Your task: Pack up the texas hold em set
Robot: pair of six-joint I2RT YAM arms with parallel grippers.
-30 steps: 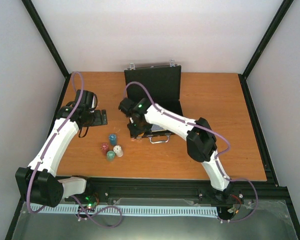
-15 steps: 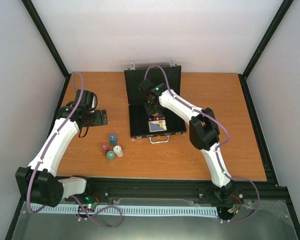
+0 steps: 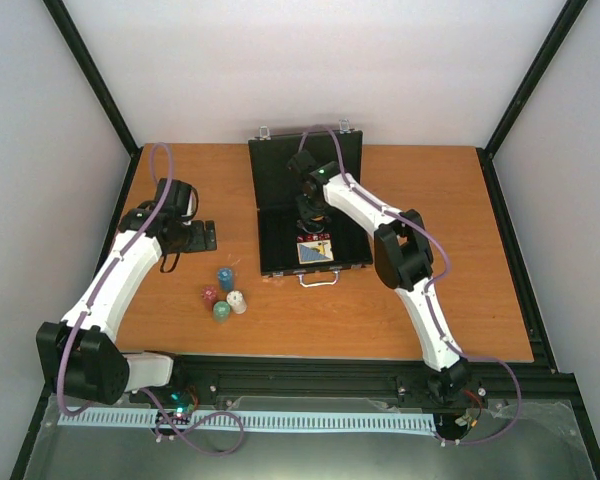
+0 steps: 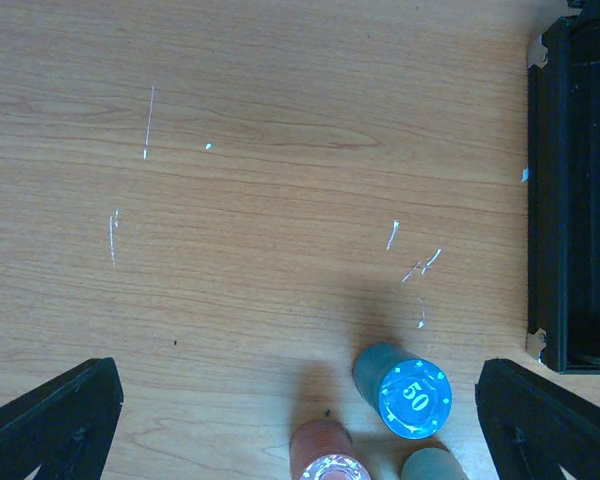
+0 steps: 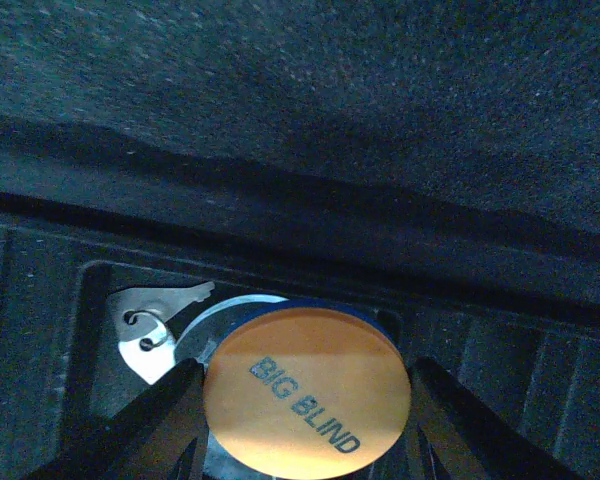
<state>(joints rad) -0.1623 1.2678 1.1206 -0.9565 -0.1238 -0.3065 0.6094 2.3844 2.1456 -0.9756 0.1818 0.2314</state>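
The briefcase (image 3: 280,245) lies open at mid-table (image 3: 460,300), with its lid (image 3: 305,165) raised at the 12 o'clock edge. The right gripper (image 3: 308,212) is inside the case, and its jaws are clamped on the rim of the orange disc (image 5: 305,392), marked BIG BLIND, one finger at 9 o'clock and one at 3 o'clock. Below the disc, in a moulded recess, lies a small key (image 5: 155,325). A pale round edge beside it may be a second disc, but the wrist view is too dark to confirm. The card deck (image 3: 317,250) is already in the case, at 6 o'clock from the gripper. The left gripper (image 3: 198,236) hangs over bare table with its jaws fully apart, holding nothing. The blue chip stack (image 4: 415,395), red stack (image 4: 325,462) and green stack (image 4: 435,466) stand close together at 8 o'clock from the case, with the white stack (image 3: 238,301) beside them. Hazards:

- If the disc is released onto the key, it is likely to seat tilted and proud of the recess, which could obstruct the lid on closing.
- A withdrawal toward 12 o'clock risks striking the raised lid.
- The stacks stand close together, so a jaw lowered around one may topple its neighbour and scatter chips.
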